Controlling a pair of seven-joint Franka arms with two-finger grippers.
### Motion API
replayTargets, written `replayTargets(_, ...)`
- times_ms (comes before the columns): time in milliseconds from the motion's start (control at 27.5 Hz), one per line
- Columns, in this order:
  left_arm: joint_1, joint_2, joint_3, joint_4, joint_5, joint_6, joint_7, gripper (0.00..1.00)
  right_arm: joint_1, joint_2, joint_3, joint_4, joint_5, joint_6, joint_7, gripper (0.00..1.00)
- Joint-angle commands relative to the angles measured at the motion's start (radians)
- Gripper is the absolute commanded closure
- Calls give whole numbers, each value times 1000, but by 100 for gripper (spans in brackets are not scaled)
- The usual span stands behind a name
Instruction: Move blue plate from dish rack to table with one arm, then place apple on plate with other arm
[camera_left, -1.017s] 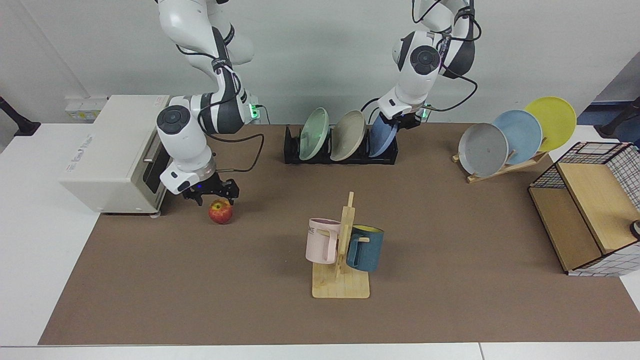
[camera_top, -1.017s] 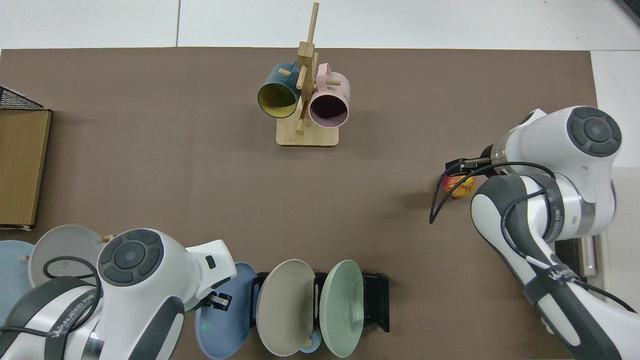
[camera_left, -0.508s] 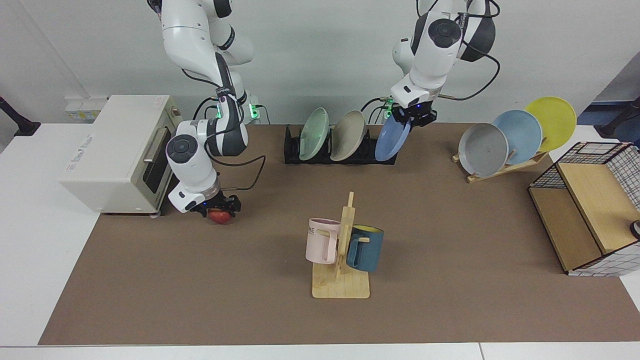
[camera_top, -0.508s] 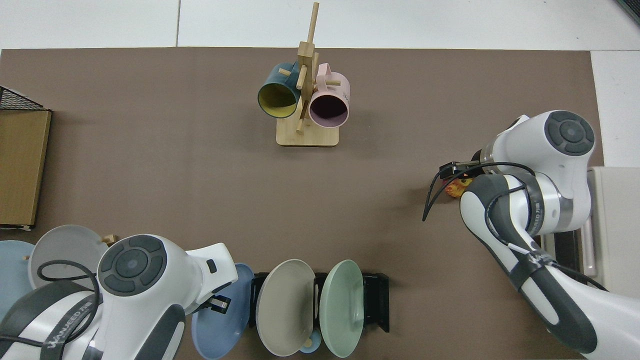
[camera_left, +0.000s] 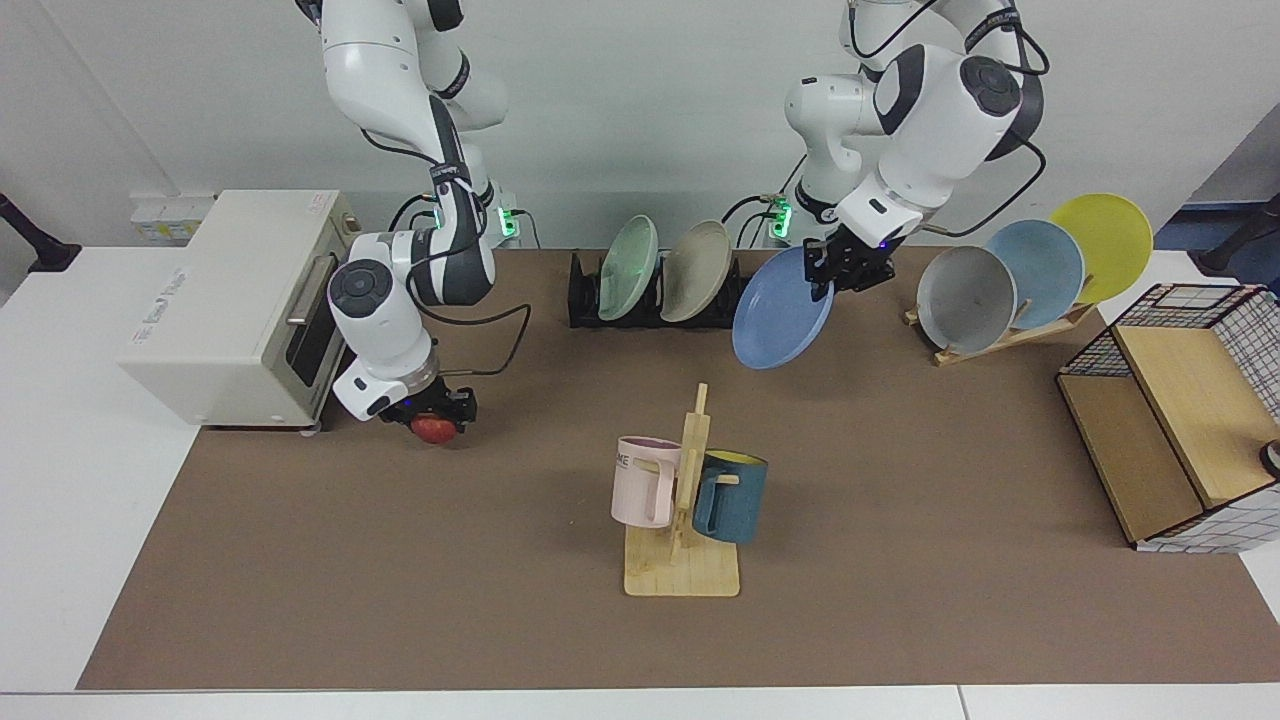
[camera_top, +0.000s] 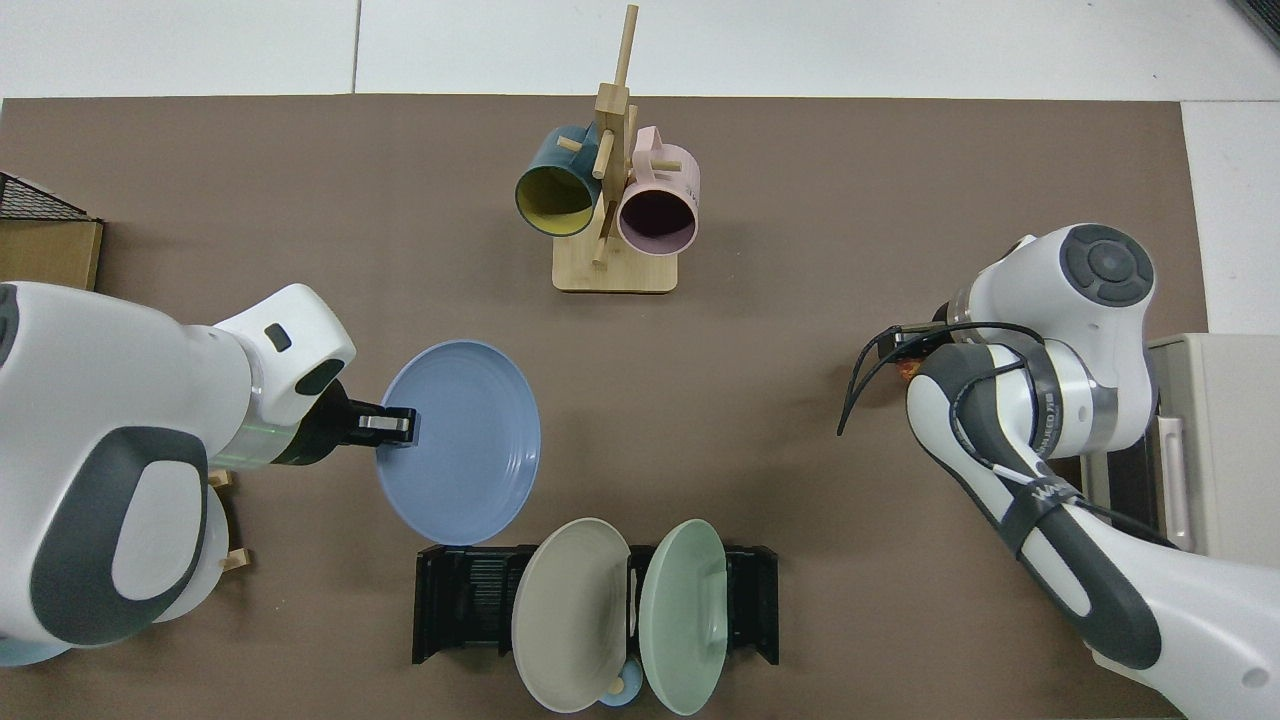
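Observation:
The blue plate (camera_left: 783, 308) hangs tilted in the air, clear of the black dish rack (camera_left: 585, 300), with my left gripper (camera_left: 838, 270) shut on its rim. In the top view the blue plate (camera_top: 460, 440) is over the brown table (camera_top: 800, 200), just in front of the dish rack's (camera_top: 465, 600) vacant end, with the left gripper (camera_top: 395, 425) at its edge. My right gripper (camera_left: 440, 412) sits low on the table (camera_left: 900, 500) beside the oven, its fingers closed around the red apple (camera_left: 432, 429). From above only a sliver of the apple (camera_top: 907, 371) shows under the right gripper (camera_top: 905, 345).
A green plate (camera_left: 628, 268) and a beige plate (camera_left: 696, 270) stay in the rack. A white toaster oven (camera_left: 230, 300) stands by the right arm. A wooden mug stand (camera_left: 682, 500) with two mugs stands mid-table. A wooden plate stand (camera_left: 1010, 335) and a wire basket (camera_left: 1190, 400) are beyond the left arm.
The left arm lifted the blue plate out of the rack and swung it out over the mat. The right gripper came down from above the apple and closed around it.

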Motion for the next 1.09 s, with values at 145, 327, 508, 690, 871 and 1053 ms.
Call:
replayTargets(145,2,136,1,6,-249,157,13,100,-3,-55,6,131,-27,-170,-13,100)
replayTargets(327,37,241,-12,-1,-393,202,141,100,-6,-64,6,176,-29,-205,-22,100)
replayTargets(508,37,304,-48,-1,-443,278,169,100,-3,-105,5,177,-29,-224,-31,100)
replayTargets(690,25,341,-89,-4,-454,343,168,100,-4,-159,10,179,-24,-282,-31,100)
replayTargets(871,-17,342,-98,-27,-449,389,168,100,-4,-191,8,187,-27,-319,-33,100)
replayTargets(1053,-50,338,-100,-57,-441,444,151,80,-6,-202,11,185,-24,-328,-33,100)
